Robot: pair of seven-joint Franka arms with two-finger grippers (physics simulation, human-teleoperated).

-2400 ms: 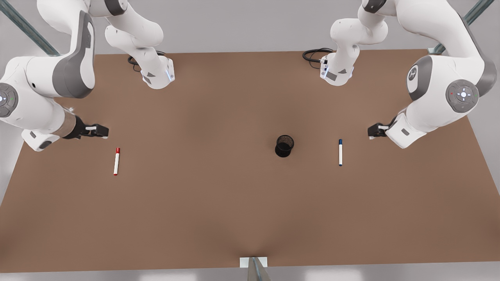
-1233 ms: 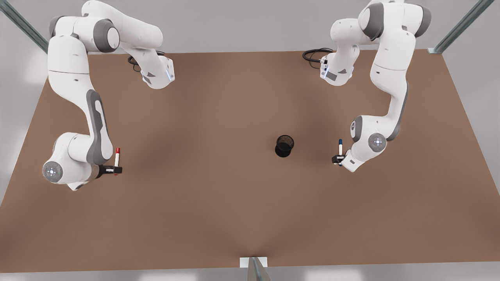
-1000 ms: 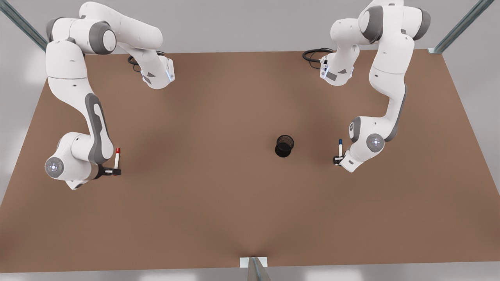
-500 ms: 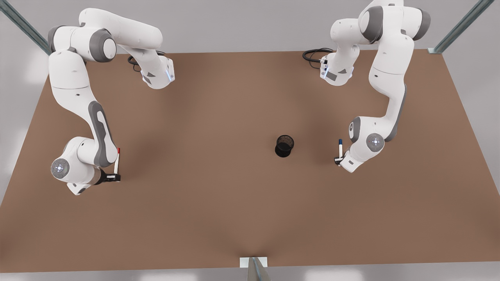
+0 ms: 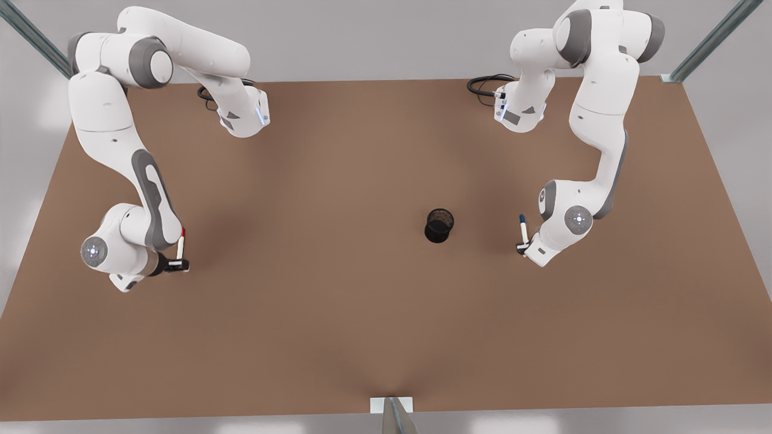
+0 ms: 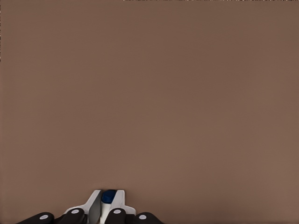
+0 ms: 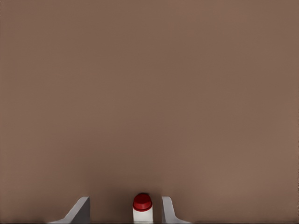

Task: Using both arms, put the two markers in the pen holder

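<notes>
The red-capped marker (image 5: 181, 244) lies on the brown table (image 5: 338, 313) at the front view's left. My right gripper (image 5: 179, 263) is low at its uncapped end. In the right wrist view the fingers (image 7: 80, 208) stand apart on either side of the red marker (image 7: 142, 207) without touching it. At the front view's right, my left gripper (image 5: 520, 246) is shut on the blue-capped marker (image 5: 523, 229), which leans with its cap toward the pen holder (image 5: 439, 225). In the left wrist view the left gripper (image 6: 108, 207) pinches the blue-capped marker (image 6: 109, 196) tight.
The black mesh pen holder stands upright right of the table's middle, a short way from the blue marker. Both arm bases (image 5: 241, 114) with black cables (image 5: 485, 84) sit at the far edge. A metal post (image 5: 395, 416) sticks up at the near edge.
Both arms swung in from the sides and came down onto the markers. In the last half second the blue marker's cap tipped toward the holder, and the right gripper slid slightly along the red marker toward its cap.
</notes>
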